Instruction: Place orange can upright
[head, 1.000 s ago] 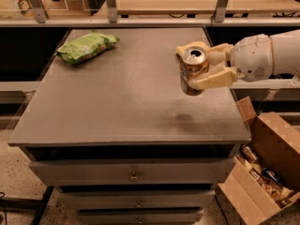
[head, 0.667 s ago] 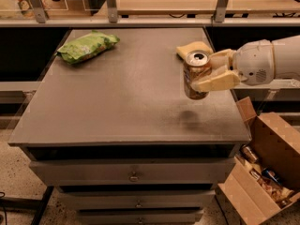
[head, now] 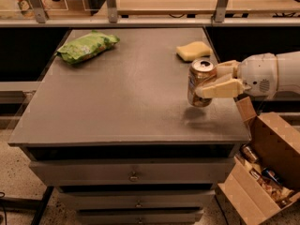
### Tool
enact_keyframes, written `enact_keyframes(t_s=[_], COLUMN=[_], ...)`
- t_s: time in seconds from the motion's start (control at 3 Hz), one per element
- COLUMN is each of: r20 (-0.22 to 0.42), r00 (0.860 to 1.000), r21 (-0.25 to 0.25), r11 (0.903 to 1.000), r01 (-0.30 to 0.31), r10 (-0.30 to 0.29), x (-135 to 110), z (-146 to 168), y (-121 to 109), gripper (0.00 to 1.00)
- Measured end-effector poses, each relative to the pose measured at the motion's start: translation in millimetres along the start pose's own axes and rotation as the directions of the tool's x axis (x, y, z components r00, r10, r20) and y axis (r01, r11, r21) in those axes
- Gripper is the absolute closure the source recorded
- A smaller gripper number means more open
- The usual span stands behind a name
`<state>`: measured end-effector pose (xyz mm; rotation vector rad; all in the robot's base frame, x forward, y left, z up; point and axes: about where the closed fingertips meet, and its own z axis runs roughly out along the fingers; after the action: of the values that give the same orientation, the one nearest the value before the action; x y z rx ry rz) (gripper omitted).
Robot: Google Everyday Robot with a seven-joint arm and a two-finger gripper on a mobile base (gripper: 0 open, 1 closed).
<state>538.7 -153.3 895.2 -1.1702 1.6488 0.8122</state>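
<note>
The orange can is upright, with its silver top and pull-tab facing up, held just above the grey table near its right edge. A faint shadow lies on the table under it. My gripper comes in from the right and is shut on the can, with one cream finger across its front side and the other behind it.
A yellow sponge lies behind the can at the table's back right. A green snack bag lies at the back left. An open cardboard box with small cans stands on the floor to the right. Drawers sit below the tabletop.
The gripper with the can has moved down and toward the table's front right, and the can now hangs closer to the surface. The sponge behind it has come into view.
</note>
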Motion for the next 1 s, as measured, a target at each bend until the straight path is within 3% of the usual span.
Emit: enact_keyframes(t_s=[0.33, 1.0], r20=[0.032, 0.077], r00=[0.999, 0.995], r21=[0.007, -0.014], r11=[0.9991, 0.9983], r01=[-0.043, -0.056], r10=[0.043, 0.057], x=[7.6, 23.0], z=[-1.3, -0.3], y=[0.1, 2.5], gripper=[0.82, 0.36])
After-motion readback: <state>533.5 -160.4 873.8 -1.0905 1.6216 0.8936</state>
